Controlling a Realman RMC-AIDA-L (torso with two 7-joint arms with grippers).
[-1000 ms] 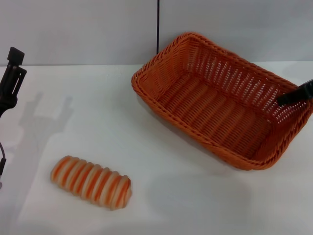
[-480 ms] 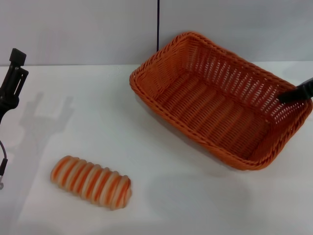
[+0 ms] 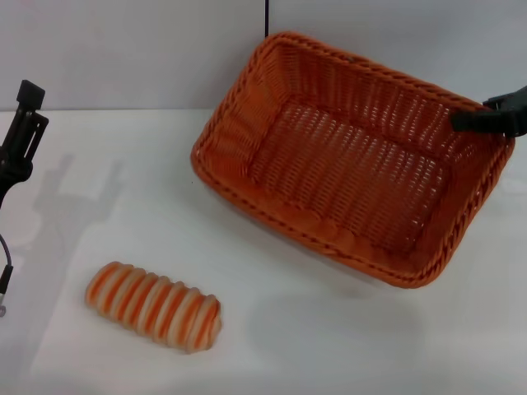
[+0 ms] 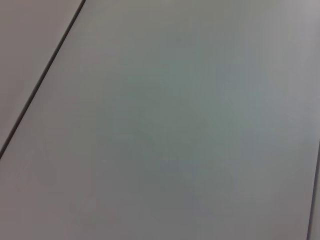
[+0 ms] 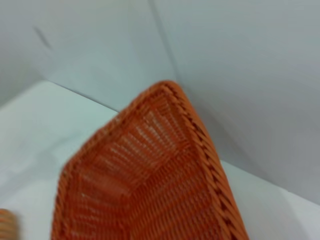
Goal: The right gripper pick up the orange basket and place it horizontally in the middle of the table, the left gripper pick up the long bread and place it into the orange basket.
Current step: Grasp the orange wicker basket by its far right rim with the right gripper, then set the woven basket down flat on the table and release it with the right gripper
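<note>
The orange basket hangs tilted above the table at the back right, its opening tipped toward me. My right gripper comes in from the right edge and is shut on the basket's far right rim; only a black fingertip shows. The right wrist view looks along the basket from that rim. The long bread, striped orange and cream, lies on the table at the front left, well apart from the basket. My left gripper hovers at the far left edge, open and holding nothing.
A grey wall with a dark vertical seam stands right behind the table. The left wrist view shows only plain grey panel and a seam. Bare tabletop lies between the bread and the basket.
The basket has risen off the table and tipped up on its right side, its left end swinging further left. The right fingertip rose with it. Bread and left gripper stayed put.
</note>
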